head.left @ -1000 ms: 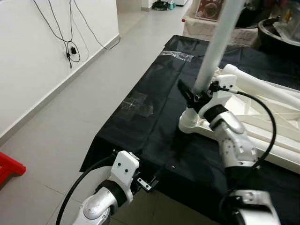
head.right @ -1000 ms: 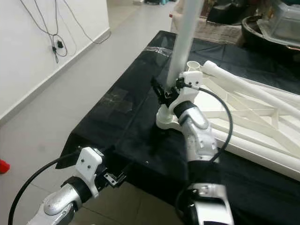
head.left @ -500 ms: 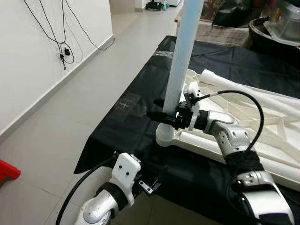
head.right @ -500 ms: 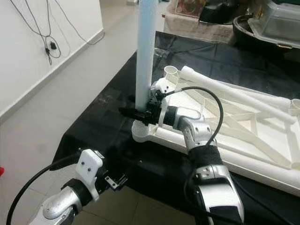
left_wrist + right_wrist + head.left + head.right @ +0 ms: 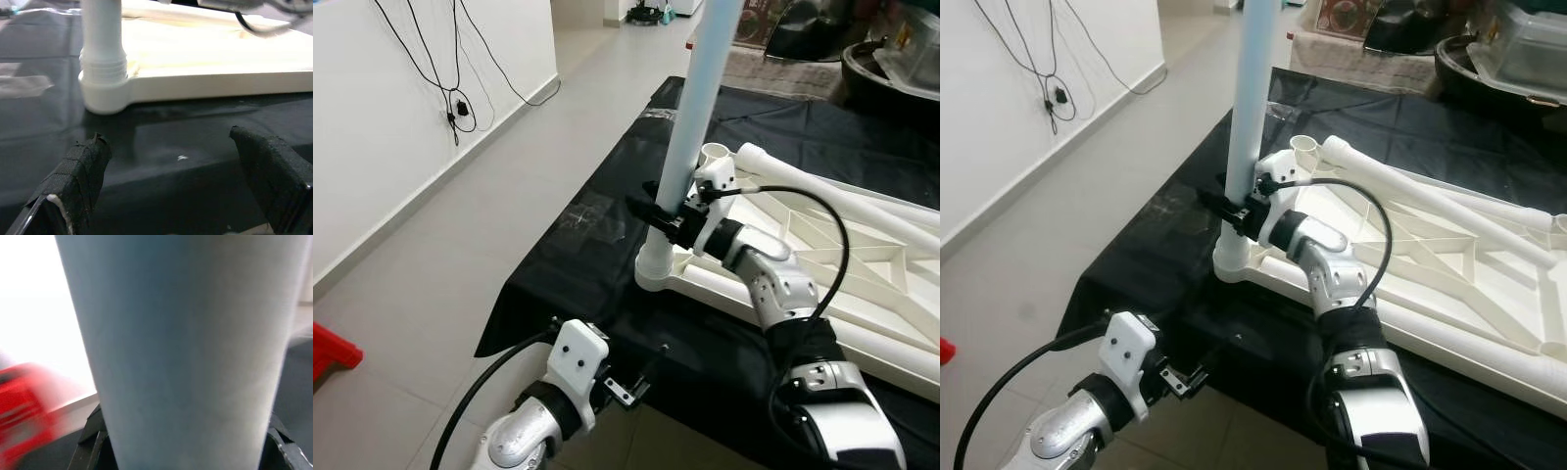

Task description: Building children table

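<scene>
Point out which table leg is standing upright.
The pale leg in the near corner socket, held by the right hand; the other leg lies flat.

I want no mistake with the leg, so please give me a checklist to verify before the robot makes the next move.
1. Right gripper shut on the table leg: ok, fingers on both sides.
2. Leg base inside the corner socket of the tabletop: ok, it enters the collar.
3. Leg fully screwed down: cannot tell; ridges show above the socket.
4. Leg upright: not ok, it leans slightly.
5. Left gripper away from the parts: ok, open, low at the edge of the black cloth.
6. Second socket free: ok.
</scene>
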You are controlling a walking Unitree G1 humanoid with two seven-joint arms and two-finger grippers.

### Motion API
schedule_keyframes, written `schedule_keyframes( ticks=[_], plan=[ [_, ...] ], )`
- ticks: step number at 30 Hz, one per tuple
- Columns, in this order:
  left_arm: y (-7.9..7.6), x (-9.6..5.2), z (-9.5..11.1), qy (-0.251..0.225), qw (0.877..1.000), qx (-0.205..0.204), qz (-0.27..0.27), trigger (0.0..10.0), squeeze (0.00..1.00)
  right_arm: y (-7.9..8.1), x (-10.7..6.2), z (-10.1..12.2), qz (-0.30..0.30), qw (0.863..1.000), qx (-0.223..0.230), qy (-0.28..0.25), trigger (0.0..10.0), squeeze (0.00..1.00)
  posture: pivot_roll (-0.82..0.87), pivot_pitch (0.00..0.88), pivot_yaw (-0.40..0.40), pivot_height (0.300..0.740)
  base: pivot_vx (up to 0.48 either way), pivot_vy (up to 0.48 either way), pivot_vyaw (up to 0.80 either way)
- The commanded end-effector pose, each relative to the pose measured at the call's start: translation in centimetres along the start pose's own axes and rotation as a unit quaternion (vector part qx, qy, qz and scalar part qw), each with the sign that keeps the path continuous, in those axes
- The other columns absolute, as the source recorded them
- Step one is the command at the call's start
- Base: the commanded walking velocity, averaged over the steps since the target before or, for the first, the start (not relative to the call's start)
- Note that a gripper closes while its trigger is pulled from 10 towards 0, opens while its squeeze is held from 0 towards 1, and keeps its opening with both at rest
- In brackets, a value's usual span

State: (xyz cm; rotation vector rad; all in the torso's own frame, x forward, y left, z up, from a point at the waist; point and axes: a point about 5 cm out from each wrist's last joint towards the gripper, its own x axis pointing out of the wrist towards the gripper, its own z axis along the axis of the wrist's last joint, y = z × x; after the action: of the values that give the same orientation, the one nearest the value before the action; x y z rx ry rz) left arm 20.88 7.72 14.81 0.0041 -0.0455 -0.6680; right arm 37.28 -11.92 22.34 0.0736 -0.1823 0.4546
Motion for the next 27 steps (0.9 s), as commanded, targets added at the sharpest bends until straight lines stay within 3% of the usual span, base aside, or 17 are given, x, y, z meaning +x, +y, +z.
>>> schedule_keyframes(
  ticks=[1, 3, 4, 6, 9, 12, 16, 17, 21, 22, 23, 27],
  plan=[
    [0.0, -0.2, -0.6, 0.012, 1.000, -0.004, -0.002, 10.0, 0.00, -3.0, -1.7, -1.2, -0.165, 0.986, 0.030, 0.012, 0.0, 0.00, 0.11, 0.137, -0.032, 0.740, 0.000, 0.000, 0.00],
    [0.0, -0.2, -0.6, 0.013, 1.000, -0.005, -0.003, 10.0, 0.00, -3.0, -3.1, -1.3, -0.265, 0.964, 0.020, 0.011, 0.0, 0.00, 0.11, 0.133, -0.029, 0.740, 0.000, 0.000, 0.00],
    [0.0, -0.2, -0.6, 0.013, 1.000, -0.005, -0.003, 10.0, 0.00, -3.0, -3.1, -1.3, -0.265, 0.964, 0.020, 0.011, 0.0, 0.00, 0.11, 0.133, -0.029, 0.740, 0.000, 0.000, 0.00],
    [0.0, -0.1, -0.6, 0.014, 1.000, -0.004, -0.003, 10.0, 0.00, -2.5, -4.3, -1.2, -0.360, 0.933, 0.028, 0.006, 0.0, 0.00, 0.11, 0.135, -0.033, 0.740, 0.000, 0.000, 0.00],
    [0.0, -0.1, -0.6, 0.014, 1.000, -0.004, -0.003, 10.0, 0.00, -1.9, -4.4, -1.1, -0.382, 0.923, 0.036, 0.004, 0.0, 0.00, 0.12, 0.136, -0.033, 0.740, 0.000, 0.000, 0.00],
    [0.1, -0.1, -0.6, 0.014, 1.000, -0.003, -0.003, 10.0, 0.00, 0.3, -3.4, -1.1, -0.410, 0.910, 0.059, 0.004, 0.0, 0.00, 0.12, 0.139, -0.034, 0.740, 0.000, 0.000, 0.00],
    [0.1, 0.0, -0.6, 0.014, 1.000, -0.003, -0.003, 10.0, 0.00, 1.2, -3.0, -1.1, -0.418, 0.906, 0.063, 0.006, 0.0, 0.00, 0.12, 0.141, -0.037, 0.740, 0.000, 0.000, 0.00],
    [0.0, 0.0, -0.6, 0.014, 1.000, -0.003, -0.003, 10.0, 0.00, 1.5, -2.8, -1.1, -0.413, 0.909, 0.064, 0.003, 10.0, 0.00, 0.12, 0.143, -0.035, 0.740, 0.000, 0.000, 0.00],
    [0.0, 0.0, -0.6, 0.014, 1.000, -0.004, -0.003, 10.0, 0.00, 1.9, -2.7, -1.0, -0.398, 0.915, 0.065, -0.004, 10.0, 0.00, 0.11, 0.145, -0.036, 0.740, 0.000, 0.000, 0.00],
    [0.0, 0.0, -0.7, 0.014, 1.000, -0.005, -0.003, 10.0, 0.00, 2.0, -2.7, -0.9, -0.381, 0.922, 0.070, -0.014, 10.0, 1.00, 0.11, 0.147, -0.036, 0.740, 0.000, 0.000, 0.00],
    [0.0, 0.0, -0.7, 0.014, 1.000, -0.005, -0.003, 10.0, 0.00, 2.0, -2.7, -0.9, -0.381, 0.922, 0.070, -0.014, 10.0, 1.00, 0.11, 0.147, -0.036, 0.740, 0.000, 0.000, 0.00],
    [0.0, 0.1, -0.7, 0.014, 1.000, -0.005, -0.004, 10.0, 0.00, 0.9, -2.6, -0.3, -0.299, 0.950, 0.076, -0.050, 10.0, 1.00, 0.11, 0.150, -0.034, 0.740, 0.000, 0.000, 0.00]
  ],
)
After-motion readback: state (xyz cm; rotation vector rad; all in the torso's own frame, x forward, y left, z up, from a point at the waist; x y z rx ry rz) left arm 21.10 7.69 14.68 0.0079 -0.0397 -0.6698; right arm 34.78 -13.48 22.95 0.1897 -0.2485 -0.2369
